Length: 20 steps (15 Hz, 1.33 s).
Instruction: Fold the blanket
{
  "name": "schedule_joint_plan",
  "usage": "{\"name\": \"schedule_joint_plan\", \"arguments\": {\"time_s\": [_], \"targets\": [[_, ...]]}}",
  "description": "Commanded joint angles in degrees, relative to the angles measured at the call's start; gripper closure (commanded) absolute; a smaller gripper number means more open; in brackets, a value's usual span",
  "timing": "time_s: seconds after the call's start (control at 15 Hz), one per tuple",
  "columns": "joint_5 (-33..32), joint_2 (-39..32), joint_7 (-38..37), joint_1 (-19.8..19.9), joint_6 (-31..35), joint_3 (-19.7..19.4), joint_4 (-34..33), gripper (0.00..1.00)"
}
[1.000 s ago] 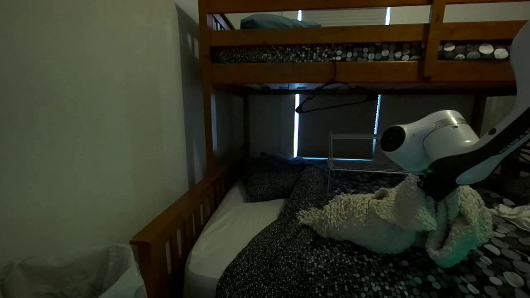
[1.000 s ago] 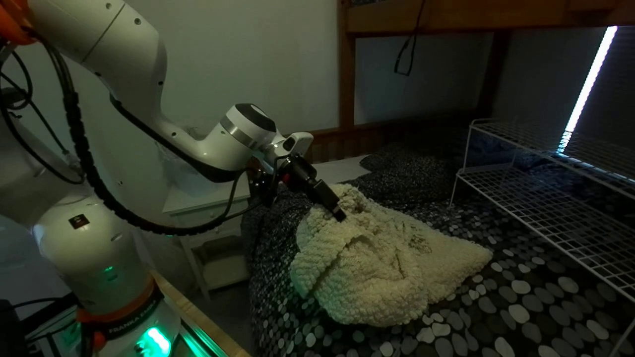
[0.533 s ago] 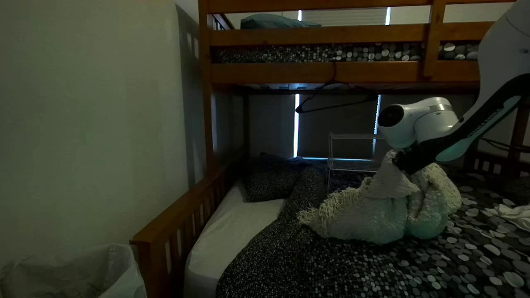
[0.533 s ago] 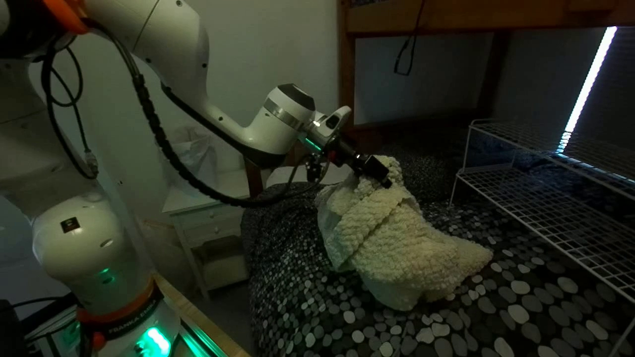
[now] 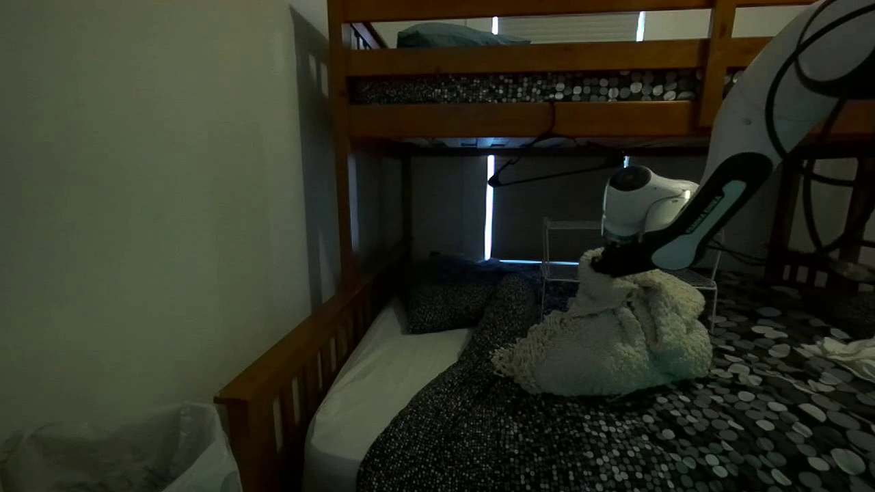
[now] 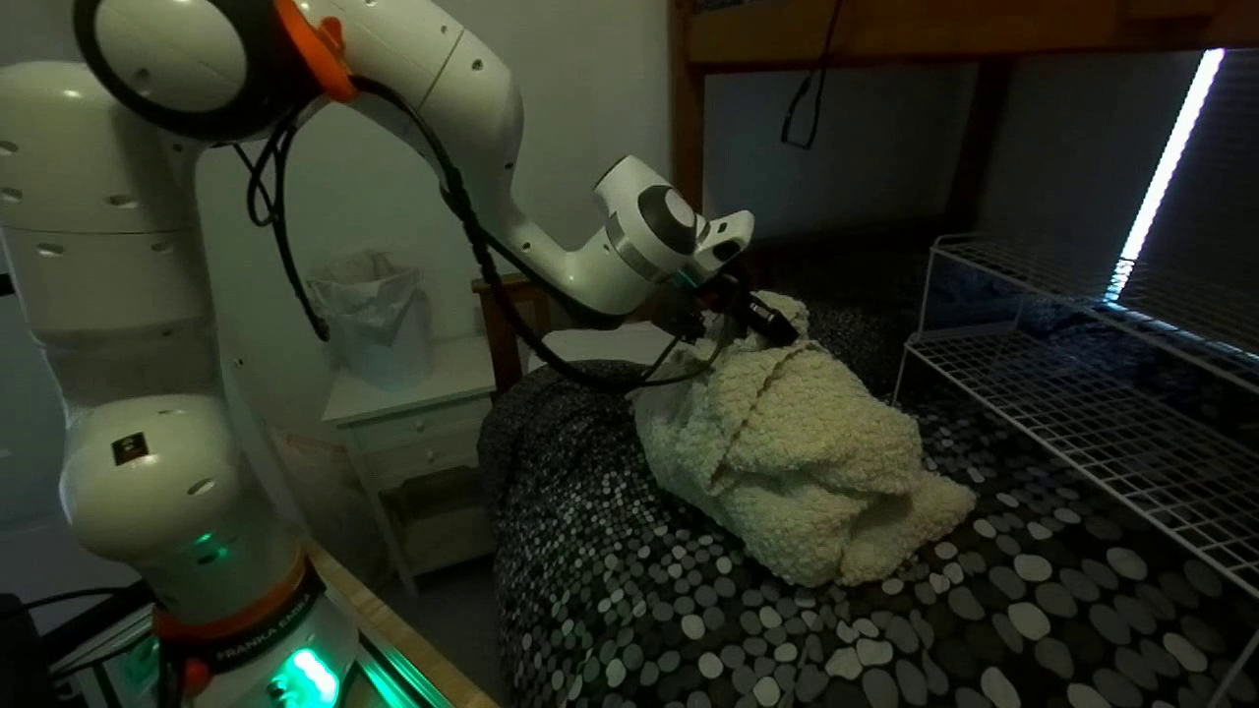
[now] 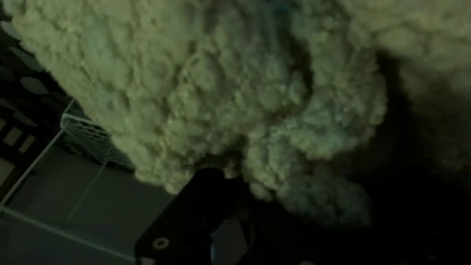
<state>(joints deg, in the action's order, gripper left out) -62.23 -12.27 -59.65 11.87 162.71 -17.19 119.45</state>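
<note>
Cream, knobbly blanket [image 6: 811,442] bunched on pebble-print bedspread [image 6: 748,634] near the white wire rack [image 6: 1087,418].
Black gripper [image 6: 777,324] pinches a raised fold into a soft peak above thick, rounded creases; one edge looks shaggy.

In an exterior view, the white, multi-jointed robot arm [image 6: 462,108] is bent at its rounded elbow [image 6: 175,57], carried high above the white, green-lit base [image 6: 270,644]. The smooth white forearm [image 6: 497,147] is sloped downward to the white, grey-ringed wrist [image 6: 612,270]. The black two-fingered gripper [image 6: 784,331] is angled downward. In the wrist view, the dark, blocky fingers [image 7: 184,215] are set in a clamped posture; their contact faces are hidden.
</note>
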Motion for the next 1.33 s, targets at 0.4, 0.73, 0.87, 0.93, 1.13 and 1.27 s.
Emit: {"name": "schedule_joint_plan", "arguments": {"time_s": [0.4, 0.73, 0.87, 0.93, 1.13, 1.27], "targets": [[4.98, -3.78, 2.94, 1.82, 1.51, 2.09, -2.42, 1.0], [16.34, -11.53, 13.98, 5.63, 4.85, 7.14, -6.55, 1.0], [26.53, -15.16, 23.36, 6.53, 4.46, 10.24, -8.4, 1.0], [30.89, -16.59, 28.36, 10.27, 2.19, 15.46, -10.02, 1.0], [44.67, -20.23, 42.14, 12.57, -8.45, 21.59, -15.42, 1.0], [52.21, -21.99, 48.71, 8.08, -17.44, 16.96, -20.53, 1.0]]}}
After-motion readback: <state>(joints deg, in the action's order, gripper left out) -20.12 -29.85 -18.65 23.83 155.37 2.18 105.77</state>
